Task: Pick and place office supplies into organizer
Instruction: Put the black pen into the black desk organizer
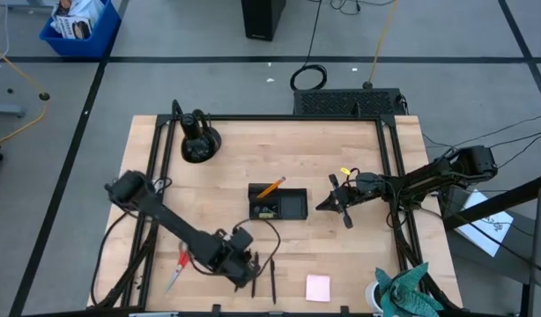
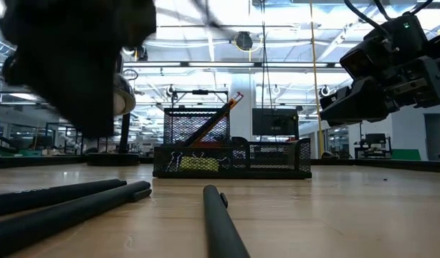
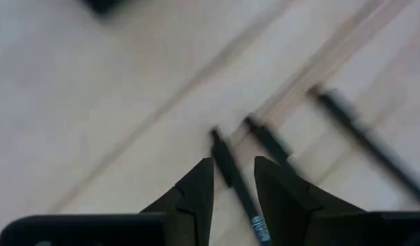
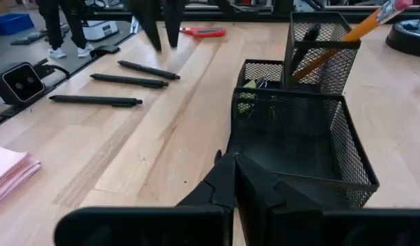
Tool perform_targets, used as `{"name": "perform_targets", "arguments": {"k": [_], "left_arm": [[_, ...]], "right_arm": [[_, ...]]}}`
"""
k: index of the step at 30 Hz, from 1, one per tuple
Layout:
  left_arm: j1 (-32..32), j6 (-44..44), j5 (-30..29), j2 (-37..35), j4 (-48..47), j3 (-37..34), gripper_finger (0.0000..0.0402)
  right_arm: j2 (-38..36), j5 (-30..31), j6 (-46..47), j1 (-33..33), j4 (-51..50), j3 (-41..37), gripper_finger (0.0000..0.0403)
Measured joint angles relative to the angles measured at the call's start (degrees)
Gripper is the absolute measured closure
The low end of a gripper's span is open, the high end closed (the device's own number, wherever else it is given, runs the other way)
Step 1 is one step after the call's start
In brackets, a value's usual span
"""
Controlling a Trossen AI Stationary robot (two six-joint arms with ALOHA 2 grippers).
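The black mesh organizer (image 1: 278, 202) sits near the middle of the table (image 1: 359, 255), with an orange pencil (image 1: 270, 187) leaning out of its tall cup and clips and a yellow-green piece in a small compartment. Three black pens (image 4: 95, 100) lie toward the table's front edge, red-handled scissors (image 1: 179, 267) to their left, a pink notepad (image 1: 318, 287) to their right. The left gripper (image 3: 234, 179) hovers partly open, its fingers still well above the pens. The right gripper (image 4: 232, 179) waits shut beside the organizer.
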Motion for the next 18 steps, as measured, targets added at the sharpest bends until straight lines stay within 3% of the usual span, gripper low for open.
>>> {"name": "perform_targets", "arguments": {"k": [5,12,18], "left_arm": [[1.1,-3.0,5.5,4.3,2.4,0.0,0.0256],[2.2,-2.5,9.1,4.6,2.6,0.0,0.0195],[3.1,0.4,13.1,6.9,1.2,0.3,0.0195]], "right_arm": [[0.0,0.0,0.6,0.0,0.6,0.0,0.0399],[0.0,2.5,-0.1,0.0,2.0,0.0,0.0399],[0.0,3.0,-0.6,-0.1,2.0,0.0,0.0399]]}}
